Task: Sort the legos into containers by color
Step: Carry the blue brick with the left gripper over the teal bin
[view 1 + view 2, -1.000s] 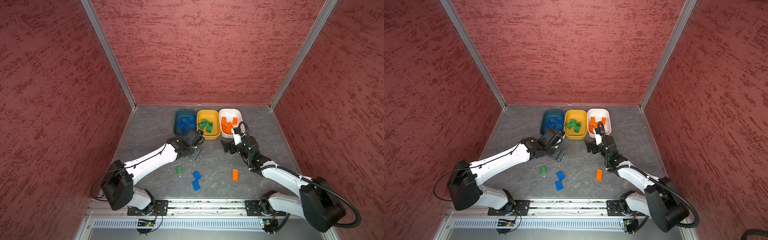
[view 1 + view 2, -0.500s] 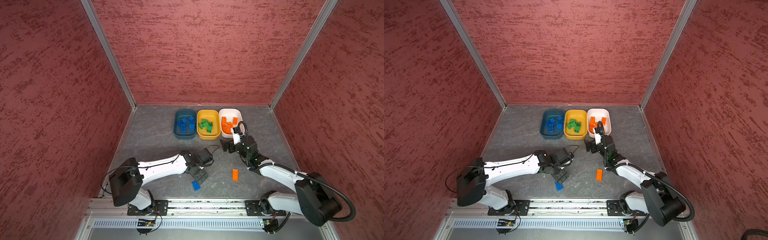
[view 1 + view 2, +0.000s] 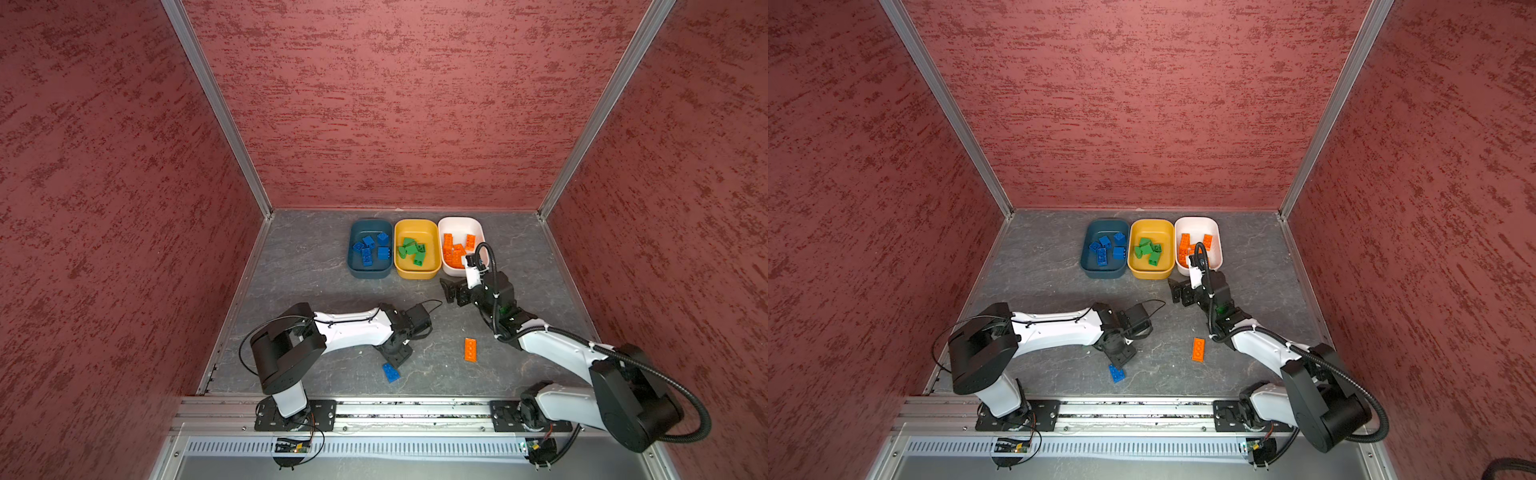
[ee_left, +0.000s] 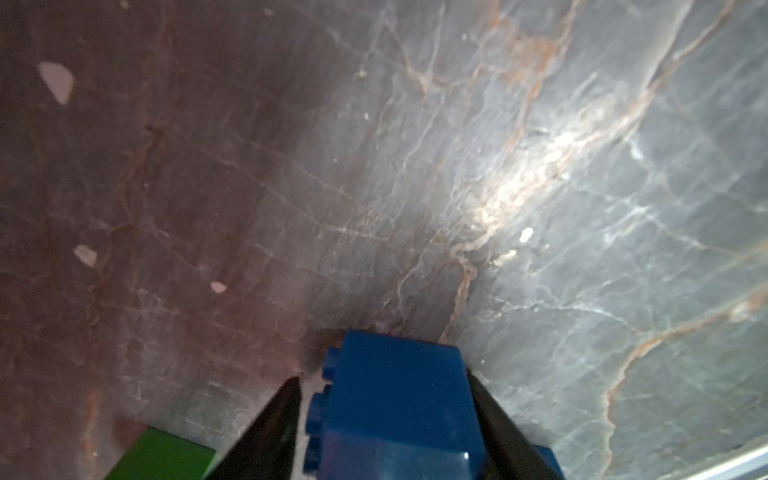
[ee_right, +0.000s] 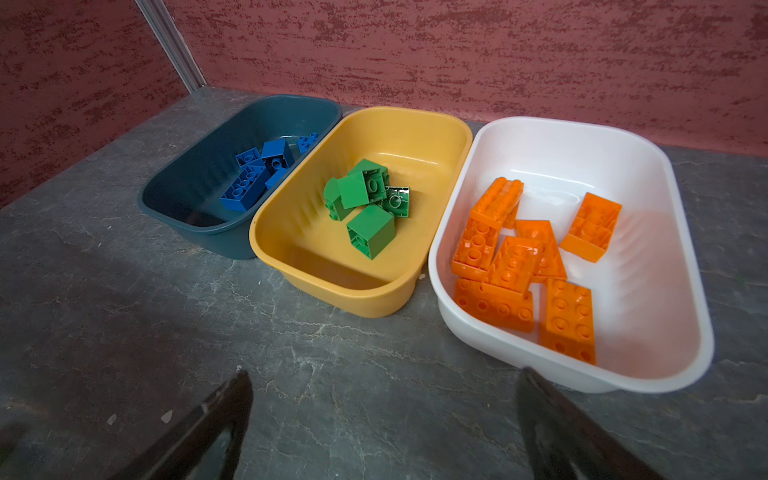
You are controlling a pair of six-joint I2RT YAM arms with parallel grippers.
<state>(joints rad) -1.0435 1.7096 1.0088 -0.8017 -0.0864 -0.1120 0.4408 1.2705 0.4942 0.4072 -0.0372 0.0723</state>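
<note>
My left gripper [image 3: 397, 356] [image 4: 384, 378] points down at the front middle of the table, closing on a blue brick [image 4: 399, 407] that rests on the surface; both top views hide that brick under the gripper. A second blue brick [image 3: 390, 372] lies just in front, and a green brick [image 4: 162, 455] lies beside one finger. An orange brick [image 3: 470, 349] lies loose to the right. My right gripper [image 3: 451, 291] [image 5: 384, 374] hovers open and empty before the white tub [image 5: 582, 378], which holds orange bricks. The yellow tub [image 5: 357, 299] holds green ones, the teal tub [image 5: 232, 245] blue ones.
The three tubs [image 3: 1104, 272] stand side by side against the back wall. Red textured walls close in the back and both sides. A metal rail [image 3: 415, 409] with both arm bases runs along the front edge.
My left arm swung back from the tubs to the front of the table, came down over a blue brick, and its jaws narrowed around it. The right arm barely moved.
</note>
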